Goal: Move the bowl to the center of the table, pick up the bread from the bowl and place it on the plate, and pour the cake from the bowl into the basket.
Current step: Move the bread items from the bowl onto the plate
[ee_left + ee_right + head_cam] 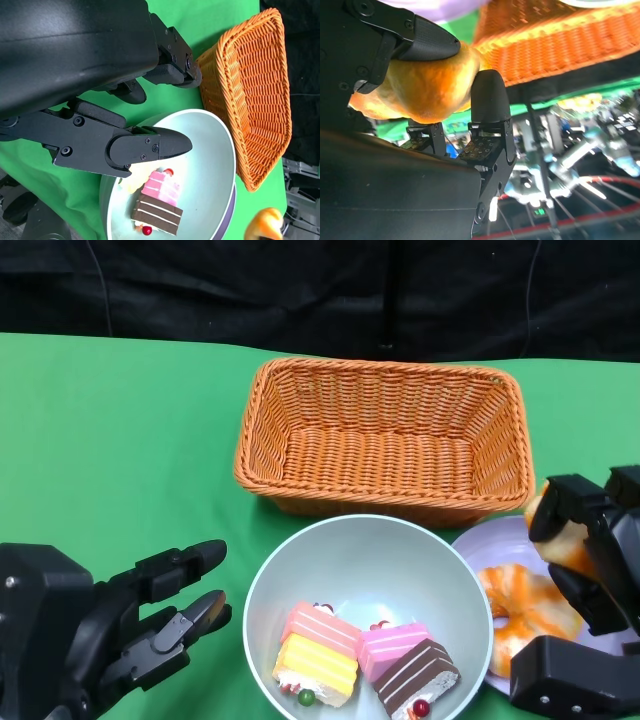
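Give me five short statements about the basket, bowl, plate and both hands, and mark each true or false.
1. The basket holds nothing. True.
2. The right hand holds a piece of bread. True.
3. The bowl contains only bread. False: it holds cake slices.
4. The left hand grips the bowl's rim. False: it is open beside the bowl, holding nothing.
5. A bread piece lies on the plate. True.
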